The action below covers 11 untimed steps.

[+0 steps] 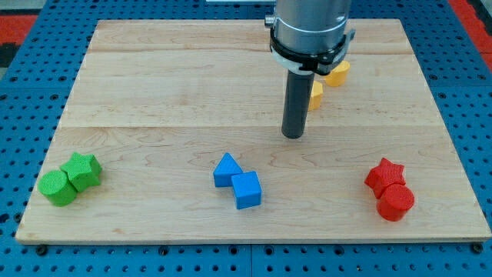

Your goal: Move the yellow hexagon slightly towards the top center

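Note:
The yellow hexagon [337, 73] lies just right of the rod, partly hidden behind it. A second yellow block [315, 95], rounded like a heart, sits just above and right of it, by the arm's body. My tip [293, 135] rests on the wooden board [154, 77], below and left of both yellow blocks, a short gap from the nearer one.
A blue triangle [226, 168] and blue cube [247, 189] touch at bottom centre. A green star [83, 171] and green cylinder [58, 188] sit at bottom left. A red star [384, 175] and red cylinder [395, 201] sit at bottom right.

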Each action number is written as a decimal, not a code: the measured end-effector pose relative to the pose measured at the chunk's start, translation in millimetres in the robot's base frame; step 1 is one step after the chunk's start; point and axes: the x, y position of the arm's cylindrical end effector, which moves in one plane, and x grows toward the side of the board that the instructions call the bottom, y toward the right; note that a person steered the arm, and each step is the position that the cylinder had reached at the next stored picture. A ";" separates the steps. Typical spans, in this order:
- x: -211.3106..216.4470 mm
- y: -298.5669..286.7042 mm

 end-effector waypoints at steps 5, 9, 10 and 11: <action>-13.1 105.7; -51.2 40.1; -41.3 27.1; -53.4 28.8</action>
